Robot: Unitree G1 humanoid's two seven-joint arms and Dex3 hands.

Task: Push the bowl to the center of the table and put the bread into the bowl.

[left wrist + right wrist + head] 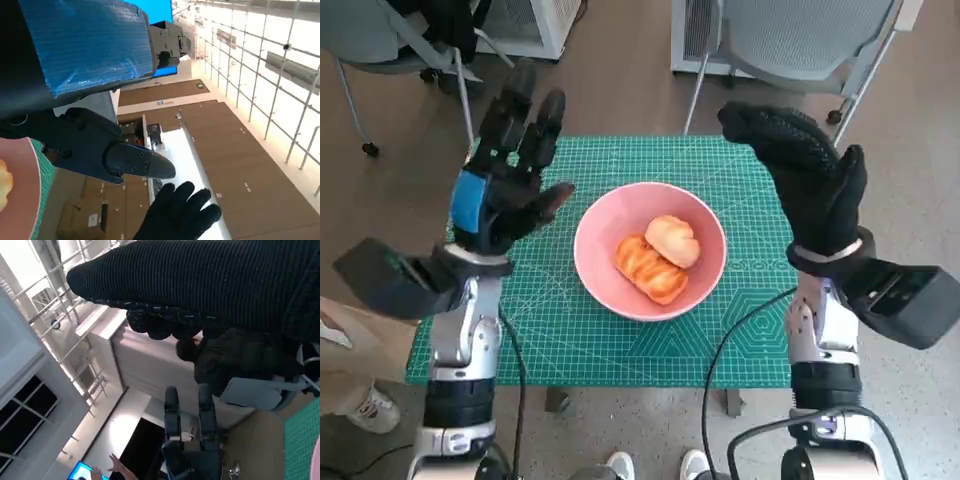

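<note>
Bowl [650,250], one, pink, mid-desk [570,330] holding two bread pieces [660,258], left hand [505,185] and right hand [810,170] raised either side, fingers spread, holding nothing; bowl cut off in wrist views.

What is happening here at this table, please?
A humanoid robot stands at a small table covered by a green cutting mat. The pink bowl sits about in the middle of the mat, with two pieces of bread inside it. The left hand and the right hand are raised on either side of the bowl, open and holding nothing.
</note>
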